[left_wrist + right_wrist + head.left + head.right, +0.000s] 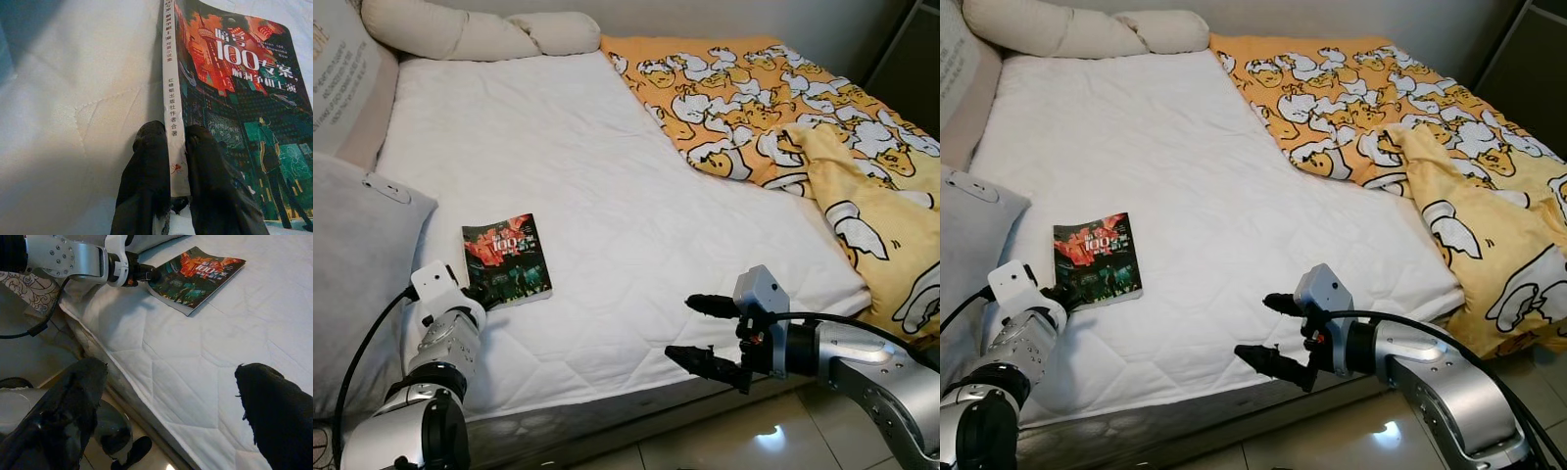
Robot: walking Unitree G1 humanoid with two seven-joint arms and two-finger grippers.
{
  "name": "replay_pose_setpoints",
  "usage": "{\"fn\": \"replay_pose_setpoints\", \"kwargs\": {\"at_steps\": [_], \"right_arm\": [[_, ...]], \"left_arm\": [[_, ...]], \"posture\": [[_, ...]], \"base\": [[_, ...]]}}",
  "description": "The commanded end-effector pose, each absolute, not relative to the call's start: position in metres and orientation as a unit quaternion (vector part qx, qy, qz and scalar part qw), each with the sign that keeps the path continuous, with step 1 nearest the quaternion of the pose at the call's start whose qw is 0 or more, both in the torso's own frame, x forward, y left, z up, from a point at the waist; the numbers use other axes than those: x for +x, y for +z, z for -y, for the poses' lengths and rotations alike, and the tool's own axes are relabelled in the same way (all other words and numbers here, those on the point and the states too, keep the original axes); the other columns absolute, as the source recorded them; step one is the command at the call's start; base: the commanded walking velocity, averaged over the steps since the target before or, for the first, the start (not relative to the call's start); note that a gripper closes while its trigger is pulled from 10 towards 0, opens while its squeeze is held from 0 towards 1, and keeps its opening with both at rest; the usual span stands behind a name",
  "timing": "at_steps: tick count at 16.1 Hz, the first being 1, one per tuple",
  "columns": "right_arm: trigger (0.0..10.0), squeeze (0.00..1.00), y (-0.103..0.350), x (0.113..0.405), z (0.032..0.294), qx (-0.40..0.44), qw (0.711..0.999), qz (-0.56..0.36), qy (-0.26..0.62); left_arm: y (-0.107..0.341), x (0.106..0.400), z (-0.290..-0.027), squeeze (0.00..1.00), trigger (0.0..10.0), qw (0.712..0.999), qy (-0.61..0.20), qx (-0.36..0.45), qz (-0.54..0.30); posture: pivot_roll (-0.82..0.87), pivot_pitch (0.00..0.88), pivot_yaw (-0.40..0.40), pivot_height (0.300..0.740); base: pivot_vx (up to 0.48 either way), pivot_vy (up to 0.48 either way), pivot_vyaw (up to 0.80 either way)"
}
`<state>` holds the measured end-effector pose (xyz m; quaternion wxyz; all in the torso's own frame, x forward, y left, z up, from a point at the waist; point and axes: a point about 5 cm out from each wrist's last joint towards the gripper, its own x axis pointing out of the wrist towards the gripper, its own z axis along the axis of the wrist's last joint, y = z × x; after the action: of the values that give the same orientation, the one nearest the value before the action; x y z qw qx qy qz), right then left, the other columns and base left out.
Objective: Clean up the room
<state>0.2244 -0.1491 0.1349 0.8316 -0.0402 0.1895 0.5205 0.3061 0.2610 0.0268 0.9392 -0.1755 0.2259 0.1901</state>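
A book (506, 260) is seen lying flat on the white bed (607, 176) near its front edge. Its spine is pinched by the left pincer (177, 142). The right pincer (705, 333) is held wide open over the bed's edge, gripping nothing.

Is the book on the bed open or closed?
Closed. The paperback book lies flat on the white mattress, front cover up, with its spine and page edges together.

Even, soft indoor light keeps the head views bright and sharp, a small glare spot shining on the floor tile (770, 432), while the left wrist view is dimmer, blue-tinted, with blurred close fingers (146, 181).
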Motion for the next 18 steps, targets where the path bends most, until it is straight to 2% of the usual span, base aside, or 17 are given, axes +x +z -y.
{"fn": "replay_pose_setpoints", "kwargs": {"at_steps": [1,4,8,12,14,16,18], "right_arm": [[10.0,0.0,0.135,0.228,0.149,-0.047,0.833,-0.19,0.518],[10.0,0.0,0.13,0.229,0.151,-0.027,0.839,-0.215,0.499],[10.0,0.0,0.13,0.231,0.144,-0.027,0.841,-0.197,0.504],[10.0,0.0,0.13,0.242,0.134,-0.005,0.859,-0.163,0.485],[10.0,0.0,0.129,0.247,0.133,-0.005,0.886,-0.133,0.445],[10.0,0.0,0.125,0.25,0.137,-0.005,0.906,-0.129,0.402],[10.0,0.0,0.113,0.251,0.136,0.008,0.929,-0.134,0.346]], "left_arm": [[0.018,0.299,-0.261,1.0,10.0,0.935,0.187,-0.157,-0.256],[0.021,0.299,-0.267,1.0,10.0,0.942,0.177,-0.123,-0.257],[0.026,0.3,-0.276,1.0,10.0,0.947,0.173,-0.073,-0.261],[0.047,0.309,-0.291,1.0,10.0,0.961,0.138,0.034,-0.235],[0.065,0.321,-0.284,1.0,10.0,0.981,0.092,0.016,-0.168],[0.069,0.324,-0.276,1.0,10.0,0.987,0.072,0.003,-0.147],[0.083,0.322,-0.236,0.93,10.0,0.997,0.003,0.003,-0.072]], "posture": [[-0.12,0.0,-0.064,0.74],[-0.11,0.0,-0.051,0.74],[-0.08,0.0,-0.043,0.74],[-0.03,0.0,-0.008,0.74],[-0.04,0.0,0.018,0.74],[-0.04,0.0,0.026,0.74],[-0.01,0.0,0.004,0.74]], "base": [[0.0,0.0,0.0],[0.0,0.0,0.0],[0.0,0.0,0.0],[0.0,0.0,0.0],[0.0,0.0,0.0],[0.0,0.0,0.0],[0.0,0.0,0.0]]}}
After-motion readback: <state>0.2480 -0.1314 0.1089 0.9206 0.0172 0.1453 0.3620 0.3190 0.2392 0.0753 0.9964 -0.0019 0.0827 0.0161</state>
